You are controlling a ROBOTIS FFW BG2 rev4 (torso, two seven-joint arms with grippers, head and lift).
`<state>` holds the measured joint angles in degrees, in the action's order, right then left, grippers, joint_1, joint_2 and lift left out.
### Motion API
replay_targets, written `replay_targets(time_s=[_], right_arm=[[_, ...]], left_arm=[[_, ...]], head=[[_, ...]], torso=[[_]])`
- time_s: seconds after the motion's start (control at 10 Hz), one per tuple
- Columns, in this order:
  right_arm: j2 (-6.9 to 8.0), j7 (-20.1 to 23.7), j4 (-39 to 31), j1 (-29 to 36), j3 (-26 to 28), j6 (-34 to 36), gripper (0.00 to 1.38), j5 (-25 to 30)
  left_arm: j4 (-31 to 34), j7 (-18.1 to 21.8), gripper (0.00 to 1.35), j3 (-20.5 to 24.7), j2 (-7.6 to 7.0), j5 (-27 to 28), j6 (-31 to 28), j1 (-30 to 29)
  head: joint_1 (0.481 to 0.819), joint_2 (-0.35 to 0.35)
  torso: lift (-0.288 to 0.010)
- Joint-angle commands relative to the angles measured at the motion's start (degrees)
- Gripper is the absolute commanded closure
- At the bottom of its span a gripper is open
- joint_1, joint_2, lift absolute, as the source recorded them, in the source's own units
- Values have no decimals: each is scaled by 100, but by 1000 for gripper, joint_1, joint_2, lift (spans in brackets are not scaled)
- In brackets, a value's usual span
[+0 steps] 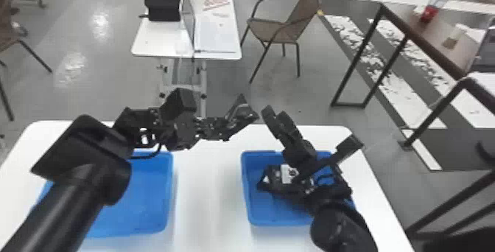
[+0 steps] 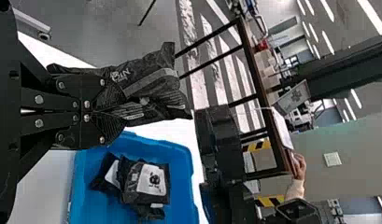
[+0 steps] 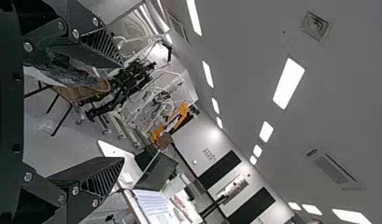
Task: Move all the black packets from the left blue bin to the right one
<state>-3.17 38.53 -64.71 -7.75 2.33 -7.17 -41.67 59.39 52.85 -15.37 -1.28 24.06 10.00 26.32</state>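
My left gripper (image 2: 124, 111) pinches a black packet (image 2: 153, 86) above the white table (image 1: 206, 199); it's probably light, limp and slippery, best gripped mid-body. Other packets (image 2: 152, 179) lie in the right blue bin (image 1: 247, 199). My right gripper (image 3: 123, 111) gapes wide.

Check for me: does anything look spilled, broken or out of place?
Nothing visibly spilled or broken. The held packet looks creased and bunched where the left gripper pinches it, and the loose packets lie in an untidy heap inside the right bin. Both seem like ordinary results of handling.
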Motion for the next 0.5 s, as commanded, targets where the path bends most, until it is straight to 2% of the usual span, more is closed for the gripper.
replay_targets(time_s=[0.0, 0.2, 0.3, 0.4], right_arm=[[0, -4, 160, -174, -58, 23, 344, 106], [35, -4, 336, -350, -154, 23, 344, 194], [62, -4, 318, -359, -163, 23, 387, 247], [79, 5, 292, -350, -242, 23, 627, 203]], left_arm=[[-165, -20, 1208, -185, 58, -227, 11, 137], [-323, -55, 1208, -370, 102, -403, 20, 251], [-376, -64, 1208, -414, 111, -420, 11, 286], [-420, -64, 1208, -379, 120, -446, 11, 277]], head=[[695, -208], [695, -215], [695, -217], [695, -217]], torso=[[0], [0], [0], [0]])
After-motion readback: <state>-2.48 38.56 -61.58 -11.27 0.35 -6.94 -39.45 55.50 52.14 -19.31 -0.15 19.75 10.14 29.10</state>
